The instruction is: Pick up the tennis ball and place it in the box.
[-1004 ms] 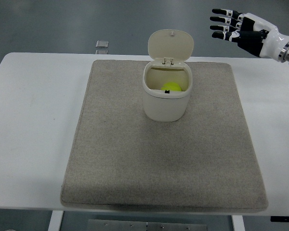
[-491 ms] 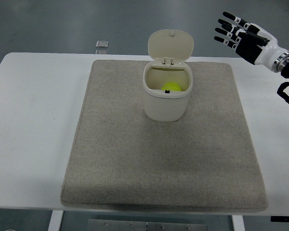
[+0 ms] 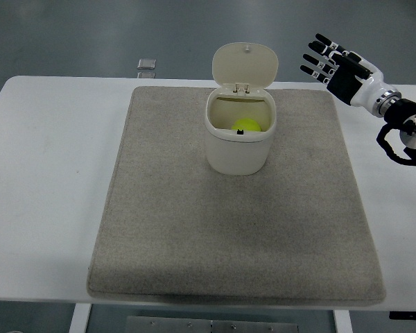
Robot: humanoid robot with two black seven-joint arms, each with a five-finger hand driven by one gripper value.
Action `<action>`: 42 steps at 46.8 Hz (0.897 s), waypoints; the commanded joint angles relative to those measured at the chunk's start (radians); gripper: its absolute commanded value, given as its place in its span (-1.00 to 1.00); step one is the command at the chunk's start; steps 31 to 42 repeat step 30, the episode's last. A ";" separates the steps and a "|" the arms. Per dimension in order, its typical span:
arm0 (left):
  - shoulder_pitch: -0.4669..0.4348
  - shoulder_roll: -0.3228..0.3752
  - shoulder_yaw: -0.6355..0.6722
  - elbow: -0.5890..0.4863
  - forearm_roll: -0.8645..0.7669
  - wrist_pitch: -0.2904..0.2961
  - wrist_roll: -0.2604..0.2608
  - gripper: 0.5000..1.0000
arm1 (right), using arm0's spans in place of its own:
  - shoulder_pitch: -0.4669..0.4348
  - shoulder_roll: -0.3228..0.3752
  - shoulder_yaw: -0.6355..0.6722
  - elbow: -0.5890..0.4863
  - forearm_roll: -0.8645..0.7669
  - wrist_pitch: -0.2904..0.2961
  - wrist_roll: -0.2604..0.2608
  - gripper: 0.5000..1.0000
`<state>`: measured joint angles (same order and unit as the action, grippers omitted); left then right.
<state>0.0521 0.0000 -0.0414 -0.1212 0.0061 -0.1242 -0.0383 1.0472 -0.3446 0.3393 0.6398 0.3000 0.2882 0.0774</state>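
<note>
Scanning near to far: I see bare white table (image 3: 48,208) at the near edge, then the grey mat (image 3: 236,236) covering the middle, nothing loose on it. Mid-mat stands the cream box (image 3: 239,142), upright, its hinged lid (image 3: 245,66) flipped open and standing up on the far side. The tennis ball (image 3: 247,125) is down inside the box, yellow-green, only its top showing above the near rim, sitting toward the right of the opening. So by my read the placing is done; ball is in, not on the mat.

Farther back and to the right, my right hand (image 3: 336,64) hangs above the far right corner of the mat, fingers (image 3: 317,52) spread wide and straight, pointing up-left, holding nothing. The forearm runs off to the right edge. Hand is well apart from the box, touching nothing.

The key relation: the ball lies to the left of and nearer than the right hand, with the box wall and the raised lid between them. The right hand is the only one near; the left arm is not in view. A ball has no long axis, so approach angle does not matter there.

Past the mat's far left corner a small grey block (image 3: 146,64) lies beyond the table's far edge, unrelated to the task.

My judgement: nothing left but to clear the arm away to the right, or shut the lid if wanted.
</note>
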 commanded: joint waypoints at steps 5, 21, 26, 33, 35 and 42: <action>0.000 0.000 0.000 0.000 0.000 0.000 0.000 0.99 | -0.021 -0.001 0.000 0.000 -0.008 0.000 0.012 0.65; 0.000 0.000 0.000 0.000 0.000 0.000 0.000 0.99 | -0.024 -0.004 -0.003 0.000 -0.022 0.003 0.012 0.65; 0.000 0.000 0.000 0.000 0.000 0.000 0.000 0.99 | -0.027 -0.004 -0.003 0.000 -0.022 0.002 0.015 0.65; 0.000 0.000 -0.002 0.000 0.000 0.000 0.000 0.99 | -0.035 -0.004 -0.002 0.000 -0.022 0.002 0.016 0.65; 0.000 0.000 -0.002 0.000 0.000 0.000 0.000 0.99 | -0.035 -0.004 -0.002 0.000 -0.022 0.002 0.016 0.65; 0.000 0.000 -0.002 0.000 0.000 0.000 0.000 0.99 | -0.035 -0.004 -0.002 0.000 -0.022 0.002 0.016 0.65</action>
